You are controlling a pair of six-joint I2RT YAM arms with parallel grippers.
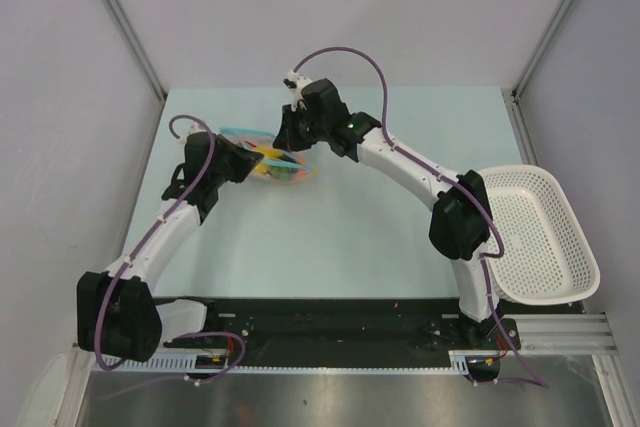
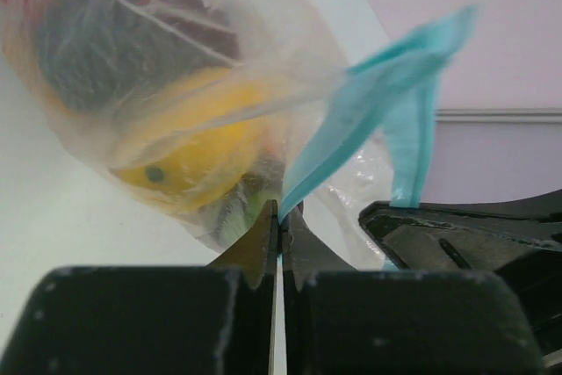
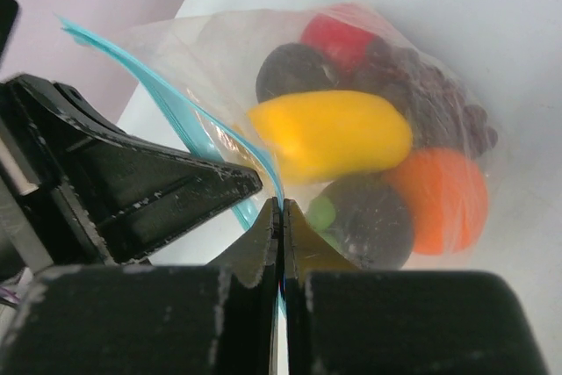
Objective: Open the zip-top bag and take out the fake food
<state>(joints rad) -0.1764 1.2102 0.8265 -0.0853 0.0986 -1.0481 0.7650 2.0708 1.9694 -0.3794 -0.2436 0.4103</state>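
Zip-top bag (image 1: 283, 168) holds fake food (image 3: 329, 142); left gripper (image 2: 279, 217) and right gripper (image 3: 281, 210) both clamp its strip (image 2: 386, 85).

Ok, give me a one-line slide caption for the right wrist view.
Right gripper, fingers shut on the teal strip of the zip-top bag, fake food inside.

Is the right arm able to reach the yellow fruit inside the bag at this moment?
Probably not. The right pincer is shut on the teal zip strip, so it is busy, and the yellow fruit lies behind the clear wall of the zip-top bag. The left pincer pinches the strip too.
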